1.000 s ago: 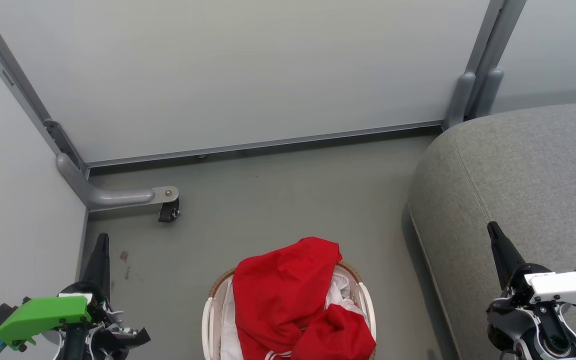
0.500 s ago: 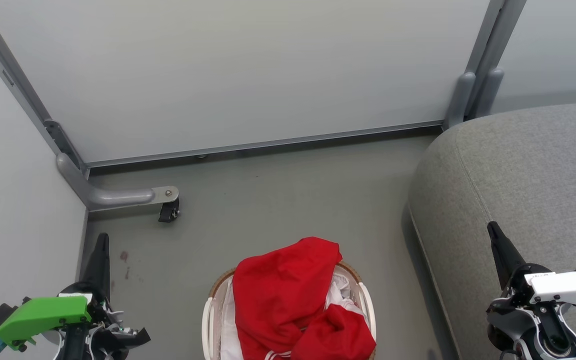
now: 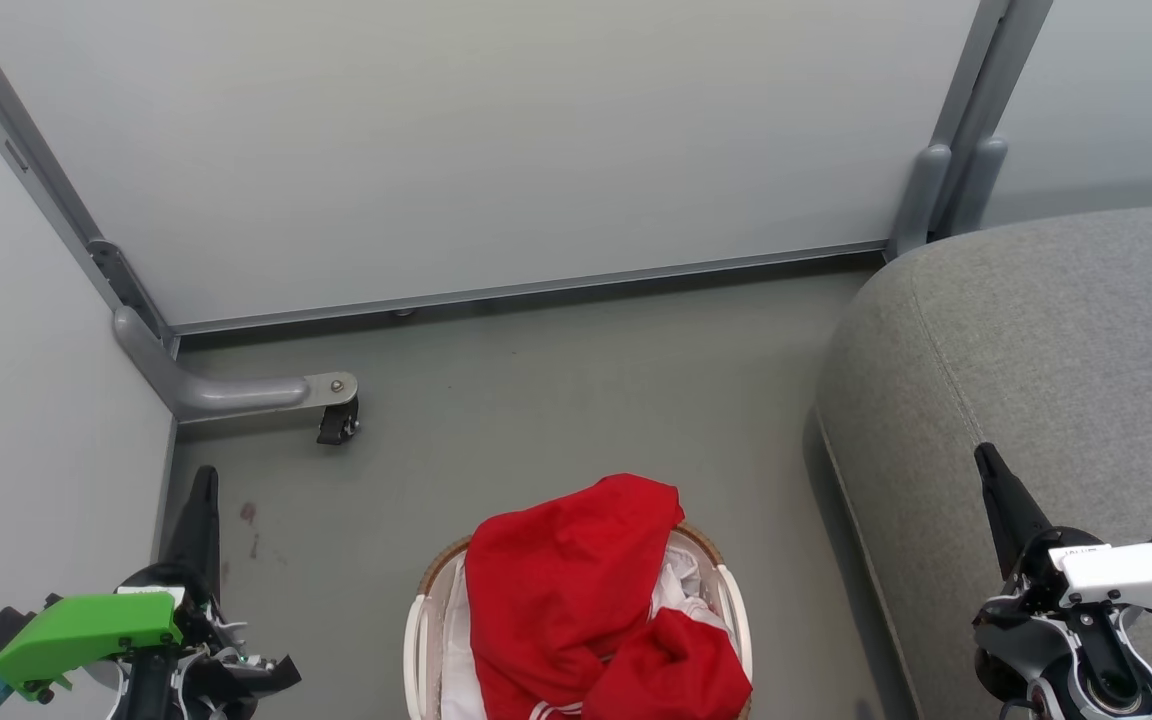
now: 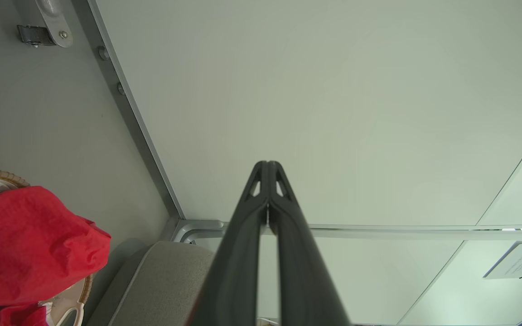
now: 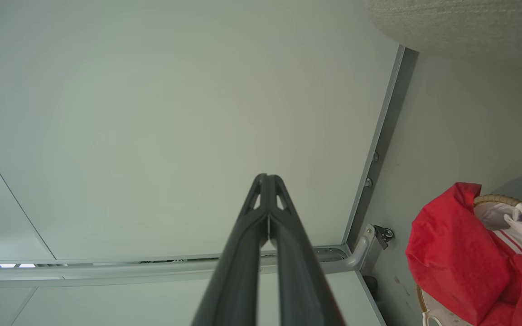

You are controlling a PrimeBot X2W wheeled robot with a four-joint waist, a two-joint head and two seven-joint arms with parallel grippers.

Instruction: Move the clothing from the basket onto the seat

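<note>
The red clothing (image 3: pixel 576 590) is heaped in the basket (image 3: pixel 416 650) at 6 o'clock in the head view. The seat (image 3: pixel 1066 340) lies at 3 o'clock. The left jaws at 8 o'clock and the right jaws at 4 o'clock are both pressed shut, empty and well apart from the heap. As I judge it, a deep pinch could catch the white liner (image 3: pixel 458 650) too and tip the basket. A trailing fold could also drop onto the floor (image 3: pixel 536 400) short of the seat.
</note>
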